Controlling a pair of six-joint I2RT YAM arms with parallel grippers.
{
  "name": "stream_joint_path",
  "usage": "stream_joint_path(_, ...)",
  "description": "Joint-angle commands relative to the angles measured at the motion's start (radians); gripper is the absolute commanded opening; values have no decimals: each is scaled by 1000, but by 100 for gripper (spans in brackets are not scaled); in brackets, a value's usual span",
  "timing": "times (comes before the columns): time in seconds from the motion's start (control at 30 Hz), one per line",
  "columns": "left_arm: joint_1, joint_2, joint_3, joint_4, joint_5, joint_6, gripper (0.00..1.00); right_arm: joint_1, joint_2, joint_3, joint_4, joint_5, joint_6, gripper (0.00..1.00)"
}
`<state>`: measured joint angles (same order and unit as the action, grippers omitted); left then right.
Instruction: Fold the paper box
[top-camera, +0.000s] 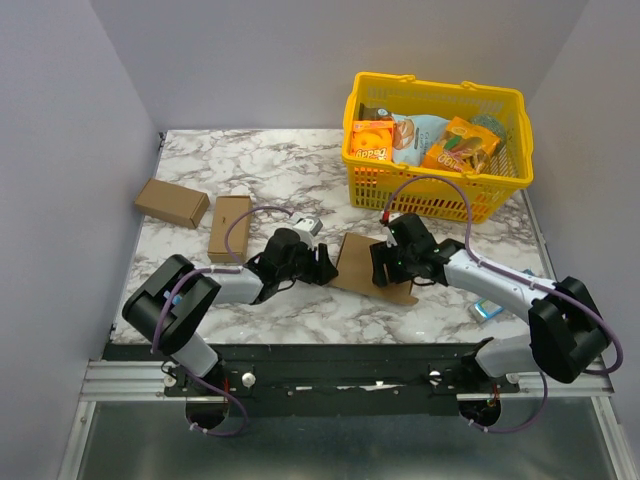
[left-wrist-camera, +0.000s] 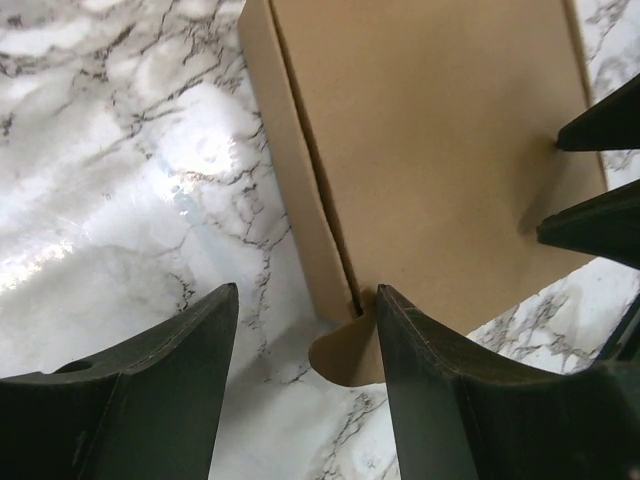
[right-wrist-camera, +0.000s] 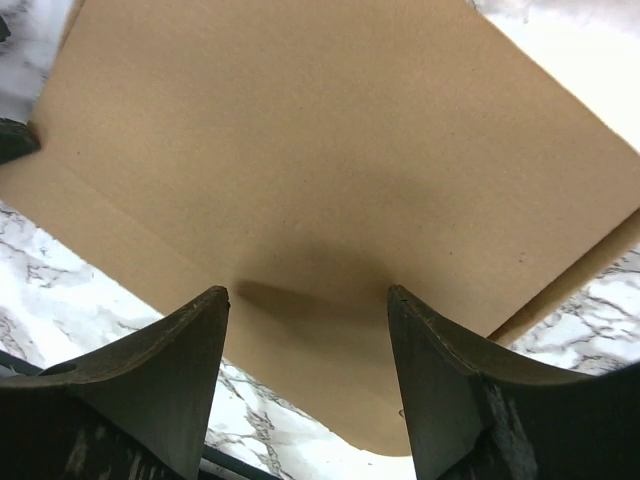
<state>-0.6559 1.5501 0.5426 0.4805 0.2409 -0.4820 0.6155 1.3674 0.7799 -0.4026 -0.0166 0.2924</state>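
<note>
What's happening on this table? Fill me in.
Two robot arms are working on the paper box, which sits mostly folded up on the marble table, a flap still sticking out. The left gripper sits at its left edge, the right gripper over its right side. Both are open; neither grips it.

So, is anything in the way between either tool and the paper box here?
Nothing visible. The left tool is open at the left edge of the paper box, and the right tool is open over its right side. The smaller cardboard boxes and the yellow basket sit clear of it.
</note>
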Motion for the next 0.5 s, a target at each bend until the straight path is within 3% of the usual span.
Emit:
stream_joint_path(0.0,-2,73,5,76,52,23,61,9,27,-45,-18,-29,42,74)
stream_joint_path(0.2,-1,107,5,129,81,34,47,47,-30,-31,-13,-23,-36,78)
stream_joint_path(0.33,-1,102,2,127,77,40,44,128,-56,-7,-1,10,-137,79)
stream_joint_path(0.47,-2,99,-1,124,74,45,43,211,-19,31,8,147,-191,79)
